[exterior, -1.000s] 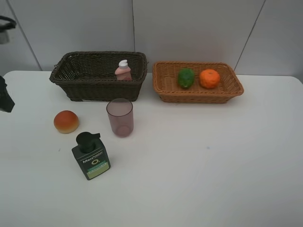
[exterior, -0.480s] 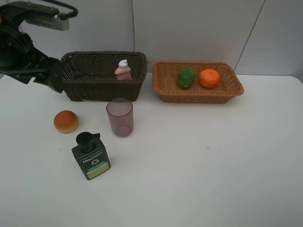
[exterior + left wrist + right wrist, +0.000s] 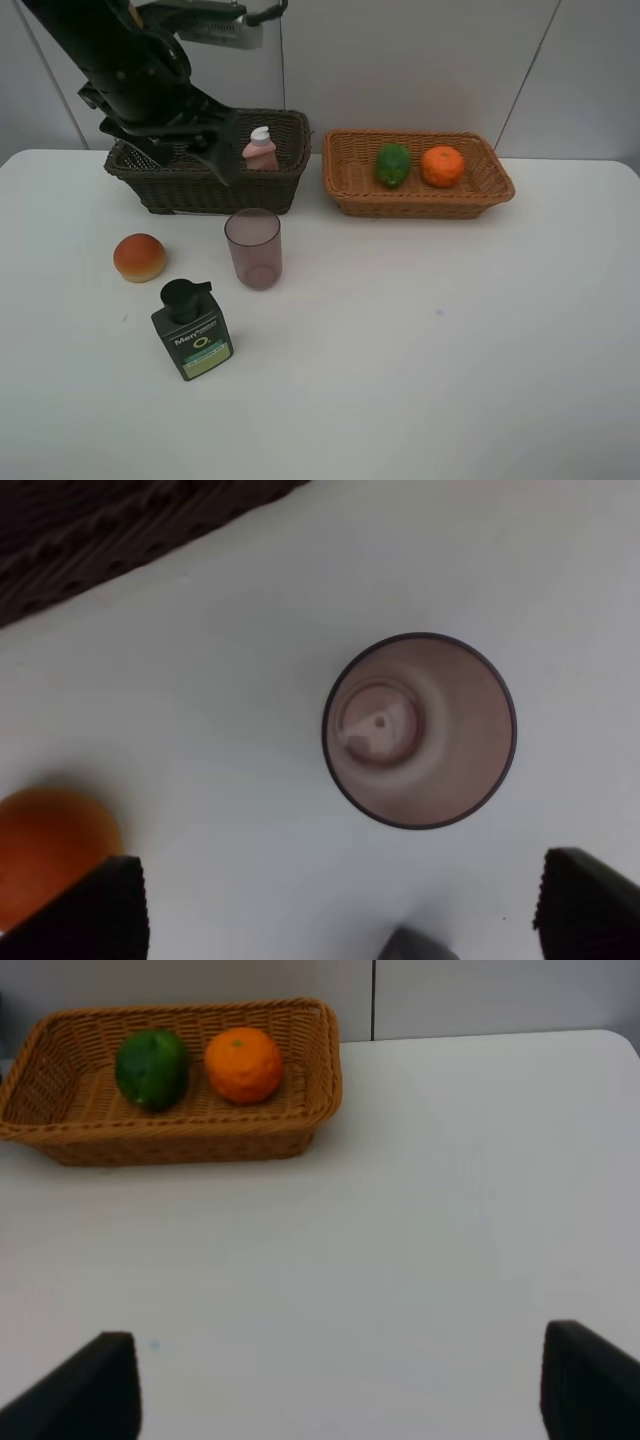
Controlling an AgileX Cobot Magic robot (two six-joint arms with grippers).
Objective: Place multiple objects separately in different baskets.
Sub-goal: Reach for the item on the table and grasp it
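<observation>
White table point(image 3: 450, 350), left arm point(image 3: 130, 70) aslant, tool point(image 3: 335, 905) agape high above cup point(image 3: 420, 730).

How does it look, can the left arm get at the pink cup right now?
Probably yes. The left tool is open, and nothing lies between it and the upright cup. The round fruit and the pump bottle stand apart from the cup.

A plain white surface point(image 3: 450, 350) fills the near scene, and along its far edge rises a pale grey panelled wall point(image 3: 420, 60), seams showing.
</observation>
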